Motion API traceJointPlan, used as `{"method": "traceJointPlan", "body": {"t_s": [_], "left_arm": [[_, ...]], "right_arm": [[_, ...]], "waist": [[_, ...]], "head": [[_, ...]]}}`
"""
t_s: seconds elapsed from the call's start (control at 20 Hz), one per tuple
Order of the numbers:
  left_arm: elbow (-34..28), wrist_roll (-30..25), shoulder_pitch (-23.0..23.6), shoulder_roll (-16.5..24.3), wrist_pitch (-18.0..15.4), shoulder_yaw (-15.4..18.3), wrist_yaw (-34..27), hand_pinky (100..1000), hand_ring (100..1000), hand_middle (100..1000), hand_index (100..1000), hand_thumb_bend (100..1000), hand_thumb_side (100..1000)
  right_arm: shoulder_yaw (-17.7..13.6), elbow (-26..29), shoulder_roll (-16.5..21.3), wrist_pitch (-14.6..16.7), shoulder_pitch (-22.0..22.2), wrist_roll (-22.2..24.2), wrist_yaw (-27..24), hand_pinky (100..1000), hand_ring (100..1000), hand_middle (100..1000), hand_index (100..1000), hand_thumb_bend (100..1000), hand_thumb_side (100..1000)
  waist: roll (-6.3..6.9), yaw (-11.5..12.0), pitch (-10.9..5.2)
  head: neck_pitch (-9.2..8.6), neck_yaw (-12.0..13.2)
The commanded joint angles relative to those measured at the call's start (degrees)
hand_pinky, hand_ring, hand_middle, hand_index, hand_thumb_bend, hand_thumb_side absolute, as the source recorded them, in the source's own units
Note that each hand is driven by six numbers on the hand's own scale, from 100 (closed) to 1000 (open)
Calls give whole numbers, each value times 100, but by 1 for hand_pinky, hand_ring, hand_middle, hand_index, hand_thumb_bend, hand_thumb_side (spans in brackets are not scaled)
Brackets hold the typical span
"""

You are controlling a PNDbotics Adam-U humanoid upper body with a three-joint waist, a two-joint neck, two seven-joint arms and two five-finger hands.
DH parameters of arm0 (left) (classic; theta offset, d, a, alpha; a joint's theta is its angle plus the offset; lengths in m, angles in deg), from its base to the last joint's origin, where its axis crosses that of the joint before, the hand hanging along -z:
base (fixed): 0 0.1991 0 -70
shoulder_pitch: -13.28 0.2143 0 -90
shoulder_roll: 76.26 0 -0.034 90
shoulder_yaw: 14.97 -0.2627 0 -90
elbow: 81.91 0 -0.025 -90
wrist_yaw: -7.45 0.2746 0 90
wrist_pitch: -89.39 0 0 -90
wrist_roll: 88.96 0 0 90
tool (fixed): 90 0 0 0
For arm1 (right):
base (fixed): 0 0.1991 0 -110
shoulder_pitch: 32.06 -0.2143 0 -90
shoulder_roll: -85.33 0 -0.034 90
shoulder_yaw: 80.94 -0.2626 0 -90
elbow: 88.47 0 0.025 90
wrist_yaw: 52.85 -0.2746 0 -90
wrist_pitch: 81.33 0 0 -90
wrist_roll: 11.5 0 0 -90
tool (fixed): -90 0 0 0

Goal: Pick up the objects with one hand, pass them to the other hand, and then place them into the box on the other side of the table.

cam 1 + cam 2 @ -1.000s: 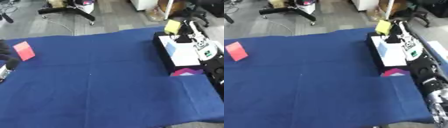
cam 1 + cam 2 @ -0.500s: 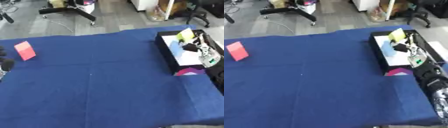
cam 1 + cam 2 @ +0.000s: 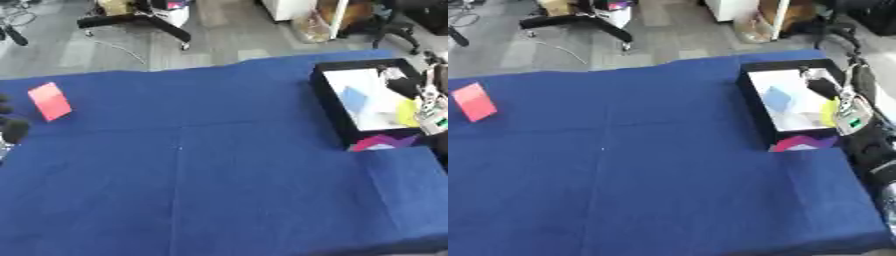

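The worktop [image 3: 219, 175] is covered by a deep blue cloth with faint fold lines. A black-walled rectangular box [image 3: 750, 102] with a white floor is seen at the cloth's right edge. A pale blue flat piece [image 3: 778, 98] lies inside the box, and a yellow object [image 3: 829, 112] rests against the box's right side. The right hand [image 3: 826, 89] is held over the box's right wall beside the yellow object; whether its fingers are curled on it cannot be told. A magenta and purple piece [image 3: 801, 144] shows just below the box. Far left of the box, a red block lies on the cloth. The left hand [image 3: 12, 127], cut off by the view's left edge, shows only dark rounded fingertips.
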Motion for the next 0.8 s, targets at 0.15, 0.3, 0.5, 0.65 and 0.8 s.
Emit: {"method": "traceJointPlan", "body": {"t_s": [0.15,0.3,0.5,0.65,0.8], "left_arm": [[-64,6,-37,60,24,79,47,591,621,621,781,786,602],[-56,22,-29,71,36,105,60,591,621,621,780,786,602],[-4,132,-56,197,87,195,178,571,607,606,766,858,594],[109,330,-144,420,164,255,405,571,609,608,765,871,587],[327,471,-295,755,194,291,654,577,616,614,767,865,582]], "right_arm": [[-94,614,390,146,-66,253,270,854,858,908,977,604,566],[-196,1050,418,195,-8,388,306,851,852,906,975,581,564],[-281,2379,235,334,276,660,21,830,837,894,966,528,534],[-203,3976,-164,410,663,939,-135,832,835,891,967,438,475],[38,5684,-857,524,1065,1487,-108,845,847,895,972,288,413]], "waist": [[9,-6,-58],[7,-15,-61],[14,-46,-52],[40,-85,-37],[64,-137,-26]], "head": [[-10,70],[-10,130],[-10,332],[-10,609],[-10,932]]}}
